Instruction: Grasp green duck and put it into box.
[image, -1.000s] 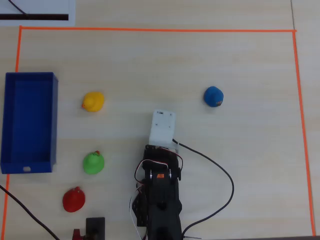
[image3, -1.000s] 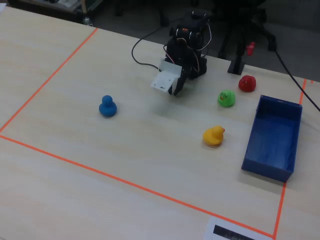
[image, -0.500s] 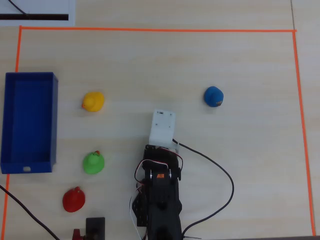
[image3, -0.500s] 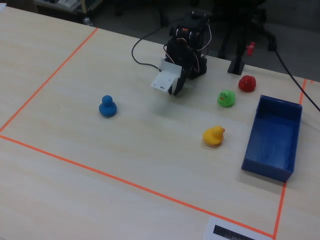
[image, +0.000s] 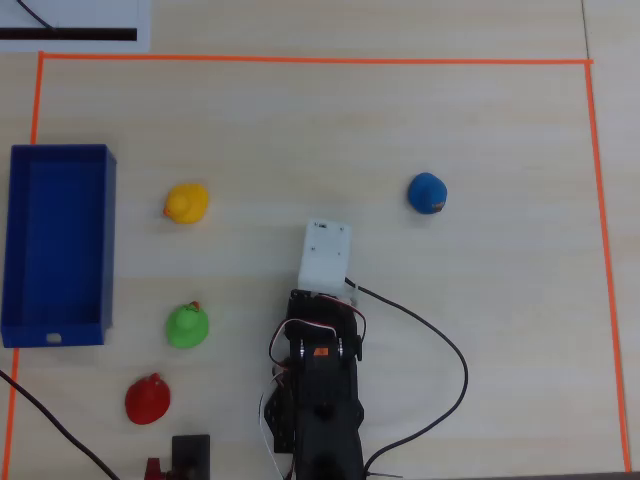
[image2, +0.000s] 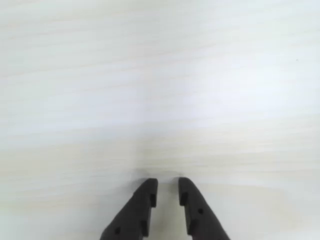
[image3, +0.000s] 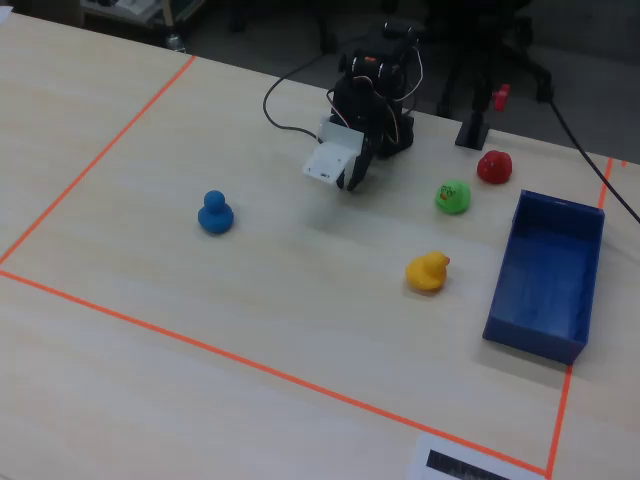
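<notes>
The green duck sits on the table to the left of the arm in the overhead view, a short way right of the box; it also shows in the fixed view. The box is a deep-blue open tray at the left edge, empty; in the fixed view its wall is at the right. My gripper hangs over bare table with a narrow gap between its dark fingers and nothing in it. In the fixed view it sits under the white wrist housing. No duck shows in the wrist view.
A yellow duck lies above the green one and a red duck below it in the overhead view. A blue duck is to the right. Orange tape frames the work area. A black stand is near the arm's base.
</notes>
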